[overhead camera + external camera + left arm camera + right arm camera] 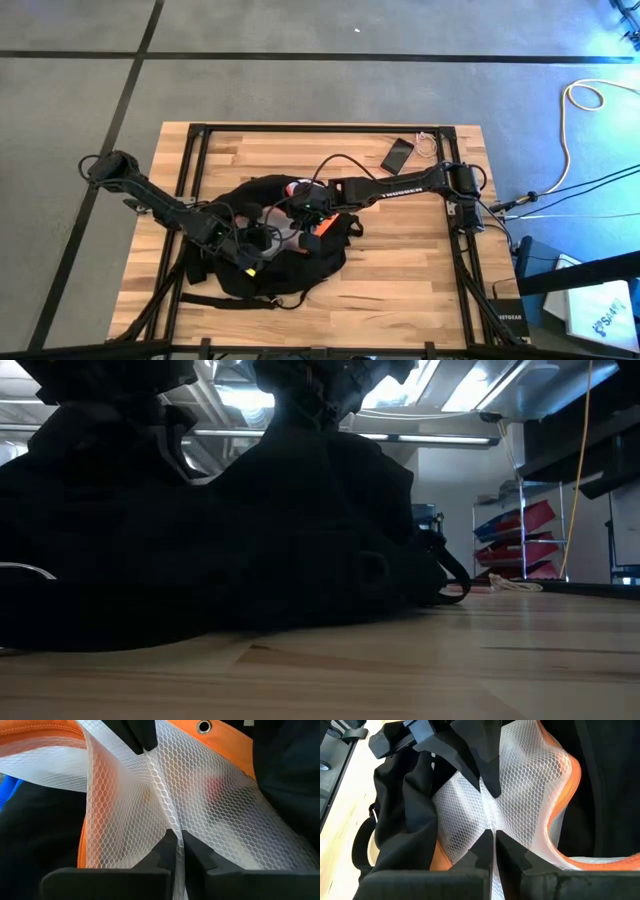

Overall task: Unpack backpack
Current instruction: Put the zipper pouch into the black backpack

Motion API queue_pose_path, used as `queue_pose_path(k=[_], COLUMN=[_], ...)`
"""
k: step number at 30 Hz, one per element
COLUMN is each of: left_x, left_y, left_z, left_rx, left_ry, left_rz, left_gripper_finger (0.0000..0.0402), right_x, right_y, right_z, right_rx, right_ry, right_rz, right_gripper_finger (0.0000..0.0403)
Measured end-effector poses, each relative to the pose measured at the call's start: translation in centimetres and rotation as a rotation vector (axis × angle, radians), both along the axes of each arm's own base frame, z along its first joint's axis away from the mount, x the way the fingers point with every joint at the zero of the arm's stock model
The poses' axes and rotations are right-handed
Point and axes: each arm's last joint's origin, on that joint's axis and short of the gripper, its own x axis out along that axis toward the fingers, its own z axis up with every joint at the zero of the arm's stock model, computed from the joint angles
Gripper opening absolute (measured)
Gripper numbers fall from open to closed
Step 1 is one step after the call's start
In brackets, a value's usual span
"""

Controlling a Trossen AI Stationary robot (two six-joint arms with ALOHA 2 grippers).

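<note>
The black backpack (pixel 270 278) lies slumped in the middle of the table and fills the low view (pixel 250 560). Out of its opening stands a pouch of white mesh with an orange border (pixel 225 805) (pixel 525 775). My left gripper (pixel 177 845) (pixel 268 238) comes from the table's left and is shut on the mesh. Facing it from the right, my right gripper (pixel 493 839) (pixel 305 218) is shut on the same mesh a short way off. Each wrist view shows the other gripper's fingers pinching the mesh farther along. My left gripper pinches a raised fold of the pouch's white mesh (pixel 172 820) between its two fingers, slanting down from the table's left. The mesh runs taut from there to the other gripper's fingertips (pixel 142 740). My right gripper pinches the same mesh fold (pixel 492 817) between its two fingers, slanting down from the table's right. The mesh is gathered into a ridge between the two holds, and the pouch's orange edge (pixel 565 795) curves off to one side over the backpack's black cloth.
A small flat black phone (pixel 397 154) and a coil of white cord (pixel 428 145) lie at the table's far right. The backpack's straps (pixel 240 298) trail toward the near edge. Bare wood (pixel 400 270) shows at the near right.
</note>
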Motion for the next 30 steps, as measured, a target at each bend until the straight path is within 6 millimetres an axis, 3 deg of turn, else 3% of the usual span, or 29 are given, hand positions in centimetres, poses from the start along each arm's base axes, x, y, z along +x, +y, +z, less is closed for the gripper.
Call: queue_pose_path(k=[7, 17, 30], left_x=[-0.5, -1.1, -2.2], left_y=[0.4, 1.0, 1.6], left_z=[1.1, 5.1, 6.8], left_rx=[0.049, 0.131, 0.133], left_ry=[0.018, -0.048, -0.09], left_rz=[0.008, 0.033, 0.055], left_gripper_finger=[0.0, 0.0, 0.0], right_x=[0.0, 0.1, 0.8], right_y=[0.0, 0.3, 1.0], right_z=[0.0, 0.2, 1.2], right_rx=[0.0, 0.001, 0.056], right_ry=[-0.002, -0.021, -0.133], right_rz=[-0.001, 0.006, -0.003], right_gripper_finger=[0.0, 0.0, 0.0])
